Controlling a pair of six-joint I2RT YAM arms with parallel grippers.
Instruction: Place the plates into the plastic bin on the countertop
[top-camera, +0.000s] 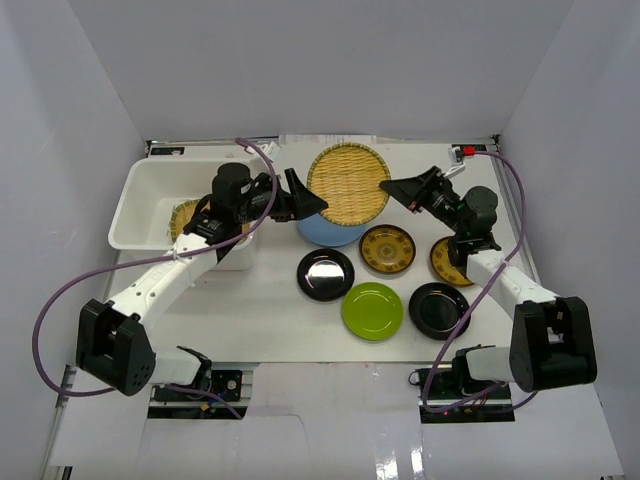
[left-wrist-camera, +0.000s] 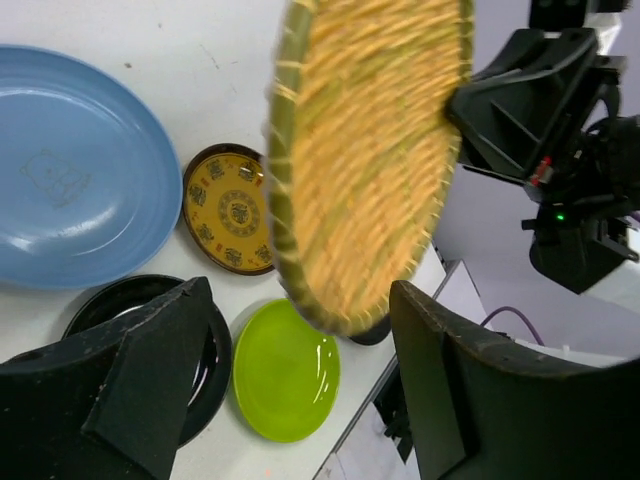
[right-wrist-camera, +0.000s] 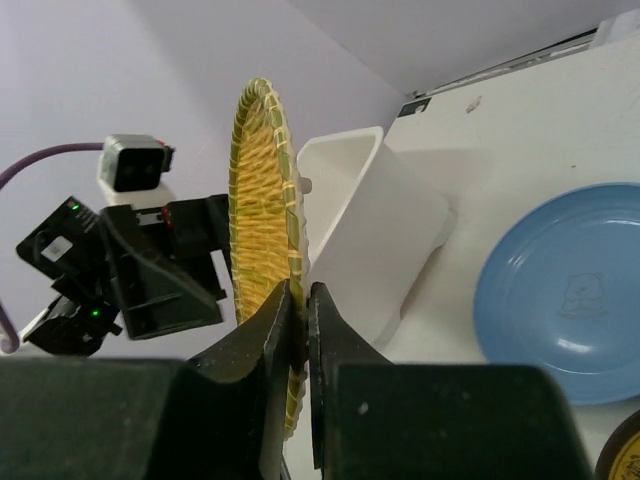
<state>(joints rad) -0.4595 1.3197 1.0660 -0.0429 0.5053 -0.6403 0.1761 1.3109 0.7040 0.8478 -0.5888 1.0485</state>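
Note:
A large yellow woven-bamboo plate (top-camera: 348, 183) hangs roughly flat above the countertop (top-camera: 270, 310), over a light blue plate (top-camera: 330, 234). My right gripper (top-camera: 388, 190) (right-wrist-camera: 304, 312) is shut on its right rim. My left gripper (top-camera: 308, 196) (left-wrist-camera: 300, 360) is open at its left rim. In the left wrist view the bamboo plate (left-wrist-camera: 365, 160) dips between the spread fingers (left-wrist-camera: 150, 370), which do not touch it. The white plastic bin (top-camera: 150, 185) stands at the back left with a small bamboo plate (top-camera: 184, 216) inside.
On the countertop lie two black plates (top-camera: 325, 273) (top-camera: 438, 309), a lime green plate (top-camera: 372, 310) and a gold-patterned plate (top-camera: 387, 249). Another gold-patterned plate (top-camera: 444, 263) is partly under the right arm. Grey walls close in the back and sides.

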